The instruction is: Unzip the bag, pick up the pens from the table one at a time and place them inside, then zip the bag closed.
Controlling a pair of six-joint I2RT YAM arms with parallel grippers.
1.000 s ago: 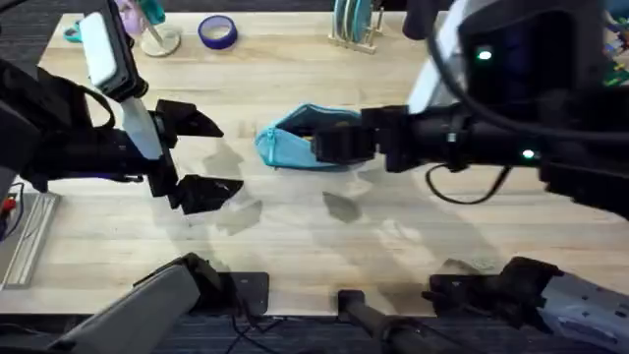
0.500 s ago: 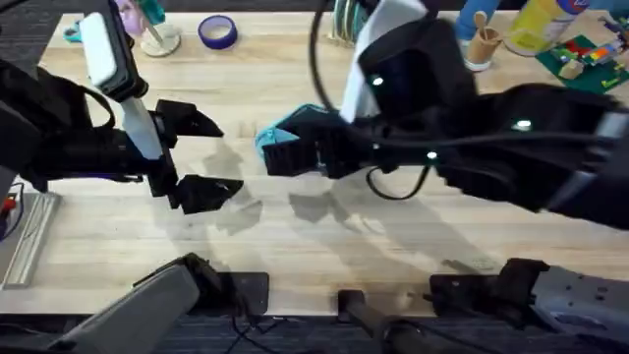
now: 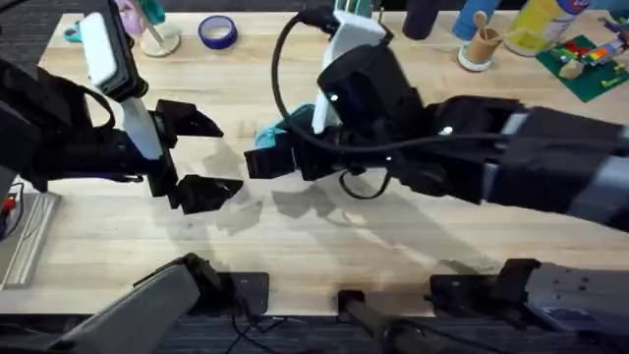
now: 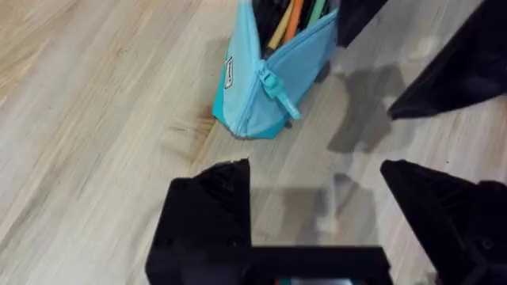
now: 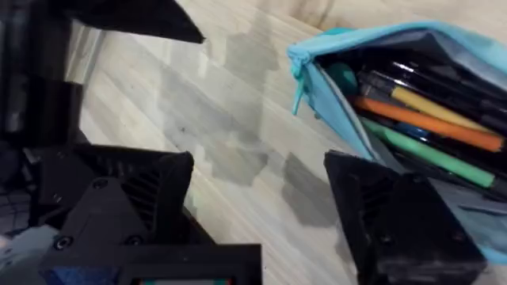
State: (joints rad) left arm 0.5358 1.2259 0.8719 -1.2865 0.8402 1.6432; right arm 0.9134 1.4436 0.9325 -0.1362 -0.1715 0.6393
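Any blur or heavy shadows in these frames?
Overhead: the right arm shows large, dark and blurred, hiding most of the bag. Left wrist: soft gripper shadows on the table. Right wrist: pens in the open bag are slightly blurred.

Right pincer farther left, past bag.

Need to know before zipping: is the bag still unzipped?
Open. The bag gapes, with the pens lying inside and the zipper pull at its end.
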